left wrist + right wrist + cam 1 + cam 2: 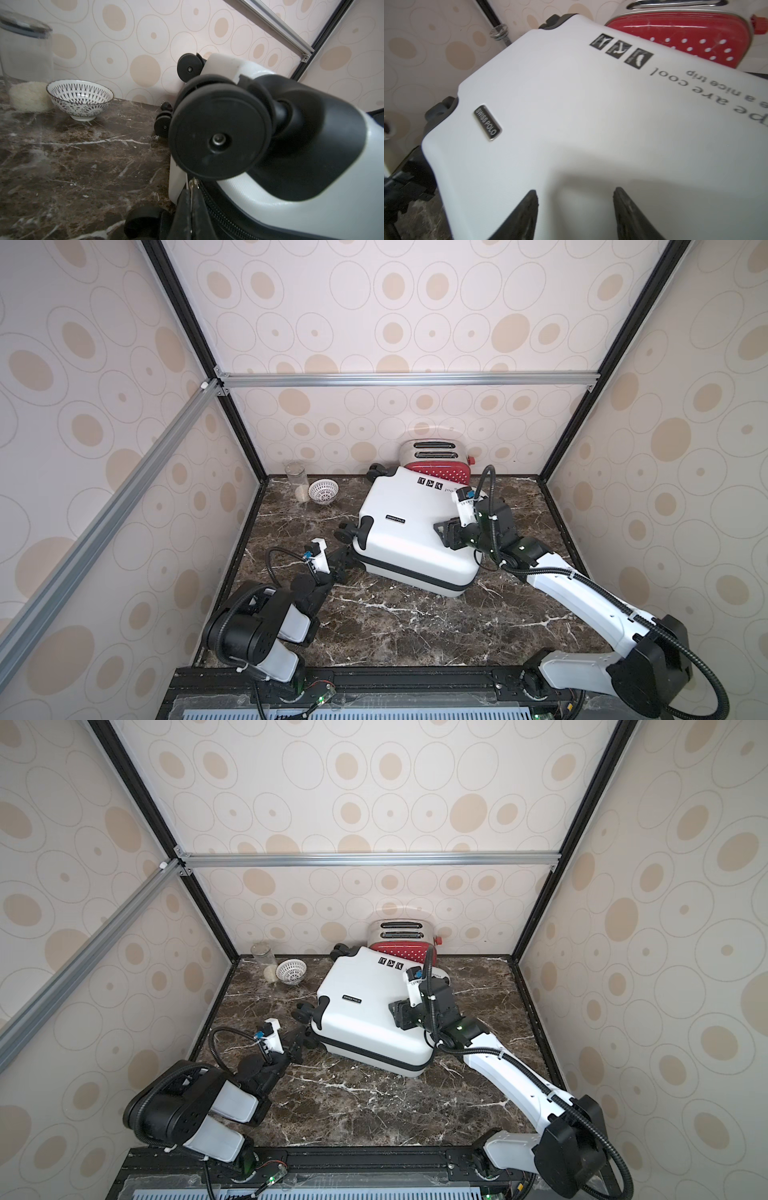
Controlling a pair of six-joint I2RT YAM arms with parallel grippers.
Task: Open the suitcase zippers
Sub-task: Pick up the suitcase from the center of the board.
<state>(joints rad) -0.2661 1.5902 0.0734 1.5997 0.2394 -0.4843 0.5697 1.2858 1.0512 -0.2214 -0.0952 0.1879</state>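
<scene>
Left gripper [192, 193]: pressed together, pinching a small silvery pull [193, 184], low at the near-left corner of the case, just under a black wheel [218, 139].
Pull: sits on the black zipper band [415, 572]; it is pinched flat between the tips, which should suit a drag along the seam.
Right gripper [575, 197]: spread and holding nothing, over the right part of the top shell. Cannot tell if the tips touch it. Probably there to pin the case while the other arm drags.
Suitcase [411, 539]: lying flat mid-table and turned askew, wheels to the left, far corner just beside the red toaster [436, 466].
Seam: looks closed along the near side in both top views; I judge the opening barely begun.
Risk: a light shell on the polished table [415, 626] could slide or swing with the drag.
Bystanders: patterned bowl [323, 490] and glass jar [296, 479] in the far-left corner, well apart from the work.
</scene>
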